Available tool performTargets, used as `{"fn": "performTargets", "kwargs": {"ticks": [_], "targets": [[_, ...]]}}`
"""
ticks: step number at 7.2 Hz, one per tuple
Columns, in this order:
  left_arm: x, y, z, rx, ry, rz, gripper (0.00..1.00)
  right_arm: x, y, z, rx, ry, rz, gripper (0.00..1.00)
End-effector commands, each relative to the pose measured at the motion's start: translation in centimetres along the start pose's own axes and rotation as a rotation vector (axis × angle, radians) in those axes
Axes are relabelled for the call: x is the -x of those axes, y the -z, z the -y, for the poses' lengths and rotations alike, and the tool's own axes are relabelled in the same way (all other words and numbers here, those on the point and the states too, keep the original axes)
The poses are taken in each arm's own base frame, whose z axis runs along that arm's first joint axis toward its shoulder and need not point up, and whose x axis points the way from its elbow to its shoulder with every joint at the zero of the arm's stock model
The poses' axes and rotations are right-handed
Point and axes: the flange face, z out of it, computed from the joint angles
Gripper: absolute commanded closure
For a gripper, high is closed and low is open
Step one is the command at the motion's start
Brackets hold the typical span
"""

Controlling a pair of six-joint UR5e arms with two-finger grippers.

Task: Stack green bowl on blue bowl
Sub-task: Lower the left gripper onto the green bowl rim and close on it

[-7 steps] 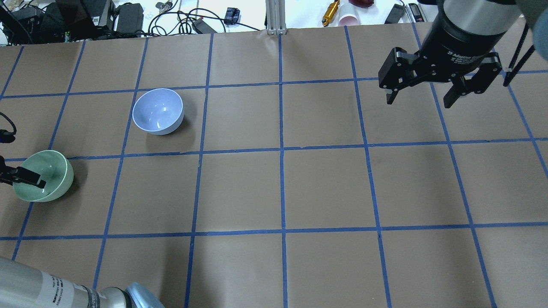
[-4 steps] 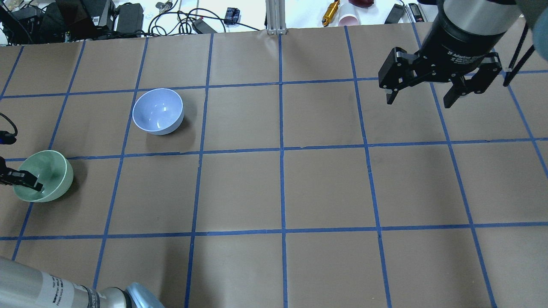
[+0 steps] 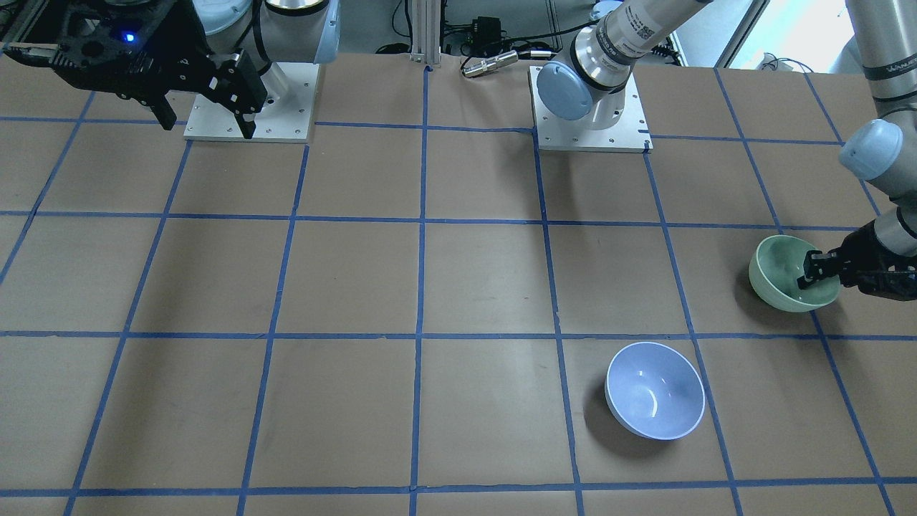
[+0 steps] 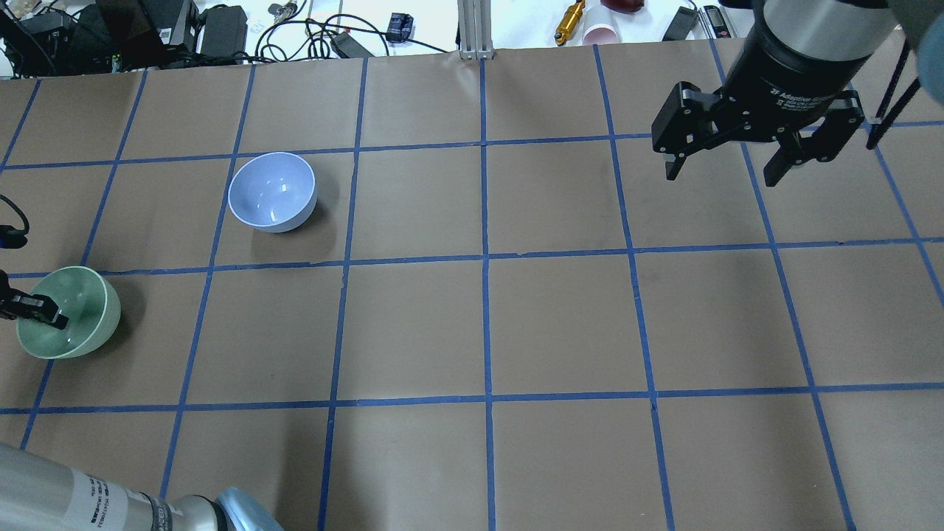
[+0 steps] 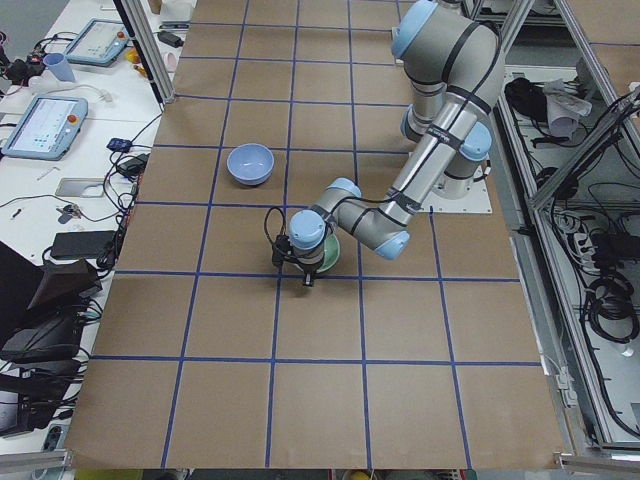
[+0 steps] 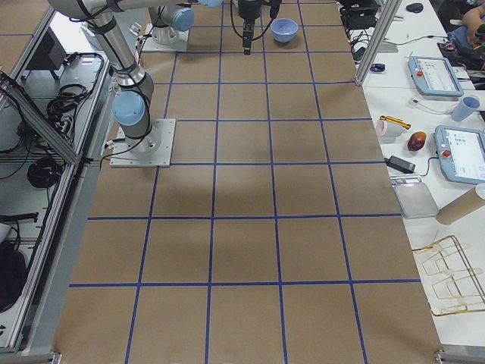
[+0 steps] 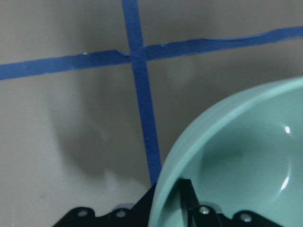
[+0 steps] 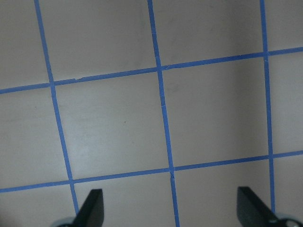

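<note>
The pale mint green bowl sits at the top view's far left, and is also seen in the front view and the left-end view. My left gripper is shut on its rim. In the left wrist view one finger is inside the green bowl and the other is outside the wall. The pale blue bowl stands upright and empty about one grid square away, also in the front view. My right gripper hangs open and empty above the far right of the table.
The brown paper table top carries a blue tape grid. Cables, a gold cylinder and a pink cup lie beyond the far edge. The arm bases stand on white plates at the robot's side.
The green bowl has shifted slightly left and toward the robot as my left gripper closed on its rim. The right gripper and the blue bowl have not moved.
</note>
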Motion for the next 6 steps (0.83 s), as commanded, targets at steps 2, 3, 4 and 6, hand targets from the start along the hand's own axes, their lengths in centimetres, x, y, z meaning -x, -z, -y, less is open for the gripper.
{"fn": "performTargets", "kwargs": {"ticks": [2, 3, 4, 6], "targets": [[-0.31, 0.69, -0.05, 0.004, 0.010, -0.009, 1.00, 0.00, -0.03, 0.00, 0.000, 0.000, 0.000, 0.00], [-0.32, 1.08, 0.06, -0.008, 0.040, -0.008, 1.00, 0.00, -0.03, 0.00, 0.000, 0.000, 0.000, 0.00], [-0.25, 1.28, 0.13, -0.006, 0.051, -0.014, 1.00, 0.00, -0.05, -0.01, 0.002, 0.000, 0.000, 0.00], [-0.21, 1.34, 0.16, -0.006, 0.054, -0.013, 1.00, 0.00, -0.03, 0.00, 0.000, 0.000, 0.000, 0.00]]}}
